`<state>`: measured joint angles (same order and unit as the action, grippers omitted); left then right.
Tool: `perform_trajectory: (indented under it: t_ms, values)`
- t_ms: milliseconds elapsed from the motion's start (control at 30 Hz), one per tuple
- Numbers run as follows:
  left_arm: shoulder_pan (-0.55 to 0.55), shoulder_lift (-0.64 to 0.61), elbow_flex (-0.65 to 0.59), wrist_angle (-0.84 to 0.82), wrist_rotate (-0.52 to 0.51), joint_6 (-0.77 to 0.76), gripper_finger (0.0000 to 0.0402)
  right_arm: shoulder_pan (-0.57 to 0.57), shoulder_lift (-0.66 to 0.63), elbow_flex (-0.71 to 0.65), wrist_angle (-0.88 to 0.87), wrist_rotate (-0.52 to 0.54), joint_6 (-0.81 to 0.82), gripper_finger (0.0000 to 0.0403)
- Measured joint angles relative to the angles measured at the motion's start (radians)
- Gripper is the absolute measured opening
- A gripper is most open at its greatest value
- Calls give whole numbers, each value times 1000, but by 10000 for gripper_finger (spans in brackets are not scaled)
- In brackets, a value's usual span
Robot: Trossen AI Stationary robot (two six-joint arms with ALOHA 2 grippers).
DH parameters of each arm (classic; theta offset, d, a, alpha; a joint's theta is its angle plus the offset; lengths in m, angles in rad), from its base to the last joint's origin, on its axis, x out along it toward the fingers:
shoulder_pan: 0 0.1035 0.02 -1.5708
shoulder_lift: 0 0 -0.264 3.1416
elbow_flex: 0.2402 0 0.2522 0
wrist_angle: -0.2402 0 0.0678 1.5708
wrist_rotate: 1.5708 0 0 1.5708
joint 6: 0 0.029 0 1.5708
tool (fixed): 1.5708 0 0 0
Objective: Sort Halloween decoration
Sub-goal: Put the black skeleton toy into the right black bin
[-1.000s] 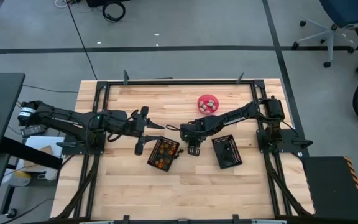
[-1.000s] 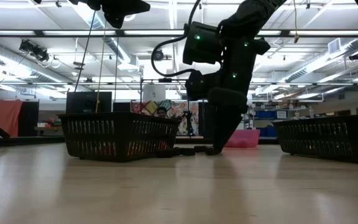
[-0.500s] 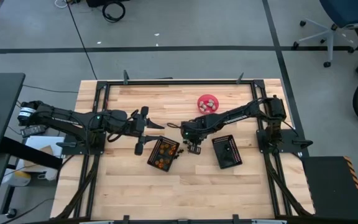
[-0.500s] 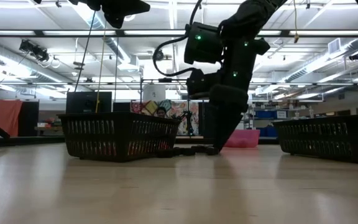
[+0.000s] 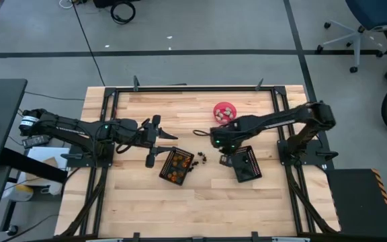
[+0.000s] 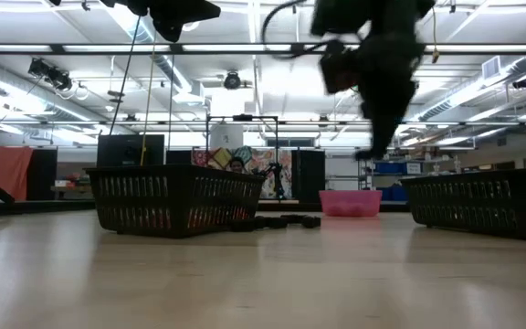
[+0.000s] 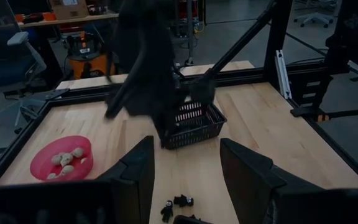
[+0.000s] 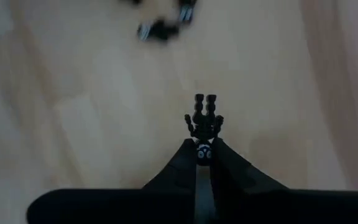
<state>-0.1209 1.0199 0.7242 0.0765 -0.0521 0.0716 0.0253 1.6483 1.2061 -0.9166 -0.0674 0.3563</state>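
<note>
Above the pale wooden table (image 5: 140, 195), the right gripper (image 8: 202, 149) pinches a small black skeleton-shaped decoration (image 8: 203, 122) with straight legs at its fingertips, near the black mesh basket (image 5: 246, 163) holding black pieces. Loose black pieces (image 5: 203, 159) lie between that basket and the mesh basket of orange roundish pieces (image 5: 176, 166), pale lumps fill the smooth pink bowl (image 5: 225, 111), and the left gripper (image 7: 185, 171) hangs with fingers spread beside the orange basket.
</note>
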Motion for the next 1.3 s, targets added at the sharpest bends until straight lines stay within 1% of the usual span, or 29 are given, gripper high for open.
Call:
perform_trajectory:
  t_ms: [100, 233, 400, 633, 800, 900, 1000, 1100, 1200, 1300]
  values:
    - [0, 0, 0, 0, 0, 0, 155, 31, -65, -1, -111, -9, 73, 32]
    - [0, 0, 0, 0, 0, 0, 155, 74, -126, -45, -214, -31, 169, 44]
    - [0, 0, 0, 1, 0, 1, 155, 111, -158, -138, -223, -42, 231, 72]
    - [0, 0, 0, 2, 0, 0, 155, 103, -145, -225, -191, -63, 250, 101]
    - [0, 0, 0, 2, 0, 1, 155, 79, -151, -207, -189, -62, 249, 113]
    - [0, 0, 0, 2, 0, 1, 155, 69, -152, -157, -180, -15, 241, 116]
    - [0, 0, 0, 2, 0, 1, 155, 69, -152, -117, -123, 41, 211, 117]
    - [0, 0, 0, 2, 0, 1, 155, 68, -149, -107, -16, 94, 173, 117]
    - [0, 0, 0, 2, 0, 1, 155, 56, -119, -106, 96, 108, 136, 117]
    - [0, 0, 0, 2, 0, 1, 155, 44, -57, -106, 200, 106, 86, 120]
